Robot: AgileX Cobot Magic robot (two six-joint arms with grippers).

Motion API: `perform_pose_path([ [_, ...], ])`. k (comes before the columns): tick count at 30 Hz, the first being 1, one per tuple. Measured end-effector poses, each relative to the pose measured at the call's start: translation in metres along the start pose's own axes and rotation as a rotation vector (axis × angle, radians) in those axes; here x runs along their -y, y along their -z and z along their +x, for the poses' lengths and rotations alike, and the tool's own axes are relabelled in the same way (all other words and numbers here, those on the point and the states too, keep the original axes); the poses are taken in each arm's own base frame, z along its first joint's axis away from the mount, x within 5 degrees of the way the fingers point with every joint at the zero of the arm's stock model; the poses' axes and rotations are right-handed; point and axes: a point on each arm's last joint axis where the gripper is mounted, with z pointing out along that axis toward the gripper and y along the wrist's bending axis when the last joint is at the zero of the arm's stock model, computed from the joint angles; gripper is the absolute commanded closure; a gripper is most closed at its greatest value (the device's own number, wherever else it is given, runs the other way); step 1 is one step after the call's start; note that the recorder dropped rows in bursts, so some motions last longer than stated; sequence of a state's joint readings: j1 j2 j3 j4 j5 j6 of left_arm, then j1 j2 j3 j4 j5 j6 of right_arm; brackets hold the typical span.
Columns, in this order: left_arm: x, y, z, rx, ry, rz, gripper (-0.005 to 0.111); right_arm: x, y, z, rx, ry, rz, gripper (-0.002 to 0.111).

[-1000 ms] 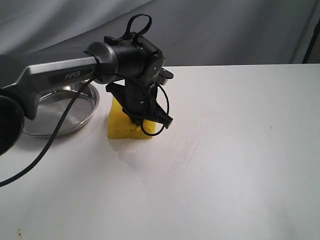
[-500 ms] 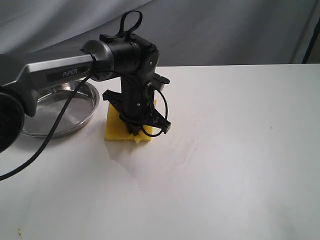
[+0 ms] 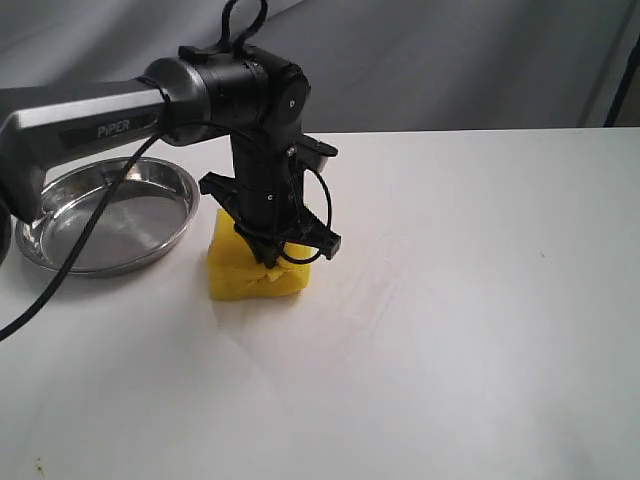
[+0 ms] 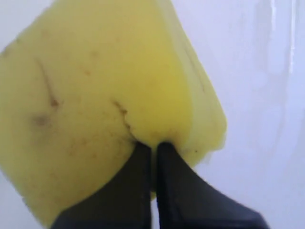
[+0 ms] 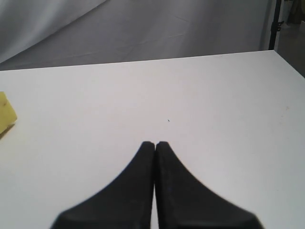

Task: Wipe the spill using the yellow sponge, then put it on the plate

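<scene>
The yellow sponge (image 3: 248,268) rests on the white table just right of the plate (image 3: 60,260), a shiny steel dish at the left. My left gripper (image 3: 270,252) comes down from above and is shut on the sponge, pinching its top into a fold. Close up, the sponge (image 4: 95,95) fills the left wrist view, with brown marks on its face and the left gripper (image 4: 154,145) biting into its edge. No tan-brown spill shows; only faint pale streaks (image 3: 375,292) lie right of the sponge. The right gripper (image 5: 155,143) is shut on nothing above bare table.
The black left arm and its cable (image 3: 80,250) pass over the plate. A grey cloth backdrop (image 3: 450,60) hangs behind the table's far edge. A corner of the sponge (image 5: 5,114) shows at the side of the right wrist view.
The left arm has swung toward the near side and slightly left, dragging the gripped sponge a little along the table. More of the plate is now uncovered.
</scene>
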State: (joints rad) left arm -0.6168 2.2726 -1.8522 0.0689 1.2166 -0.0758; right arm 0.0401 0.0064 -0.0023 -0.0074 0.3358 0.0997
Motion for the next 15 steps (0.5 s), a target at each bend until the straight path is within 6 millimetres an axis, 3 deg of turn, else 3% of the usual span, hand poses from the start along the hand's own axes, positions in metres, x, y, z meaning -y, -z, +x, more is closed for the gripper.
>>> perform_pose_path([
  [6,0.004,0.011,0.014,-0.015,0.004,0.064,0.107,0.000,0.000,0.000,0.000,0.000,0.000,0.108],
  [10,0.008,-0.003,0.036,-0.105,0.000,0.078,0.107,0.000,0.000,0.000,0.000,0.000,0.000,0.108],
  [15,0.036,-0.022,0.067,-0.207,-0.106,0.073,0.107,0.000,0.000,0.000,0.000,0.000,0.000,0.108],
])
